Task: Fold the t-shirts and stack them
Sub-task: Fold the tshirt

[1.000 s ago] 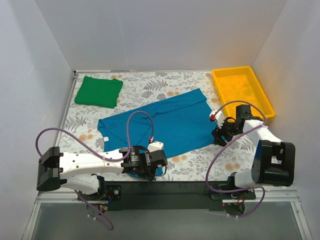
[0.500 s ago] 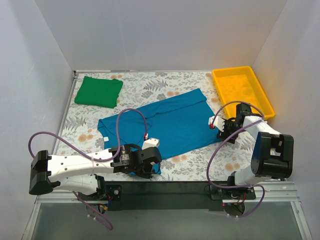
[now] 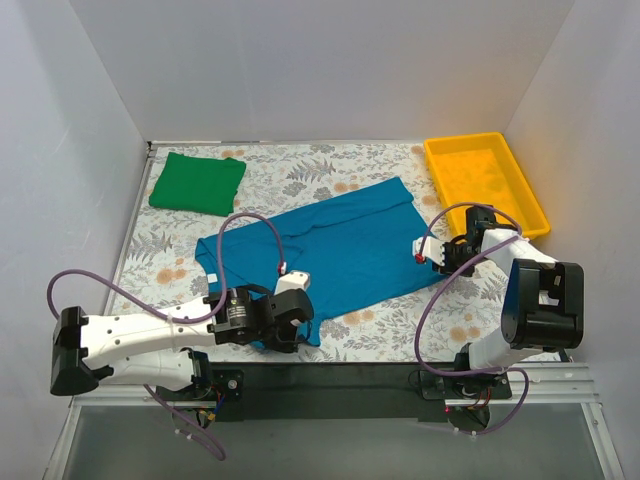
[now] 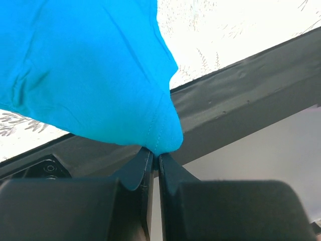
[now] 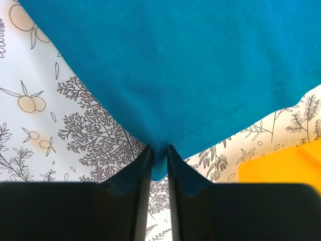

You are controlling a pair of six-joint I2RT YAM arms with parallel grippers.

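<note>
The right gripper [image 5: 158,154] has moved in from just beside the blue shirt [image 3: 335,250] to its near-right hem corner. Its jaws have narrowed from wide to a pinch on that corner. The left gripper [image 4: 156,159] stays clamped on the near-left corner and has drawn slightly leftward. The blue shirt lies spread out mid-table, unfolded. The green shirt [image 3: 197,183] lies folded at the far left. Treat both near corners as held; the first fold appears ready to begin. Before lifting, check that the right pinch holds more than the corner's tip.
</note>
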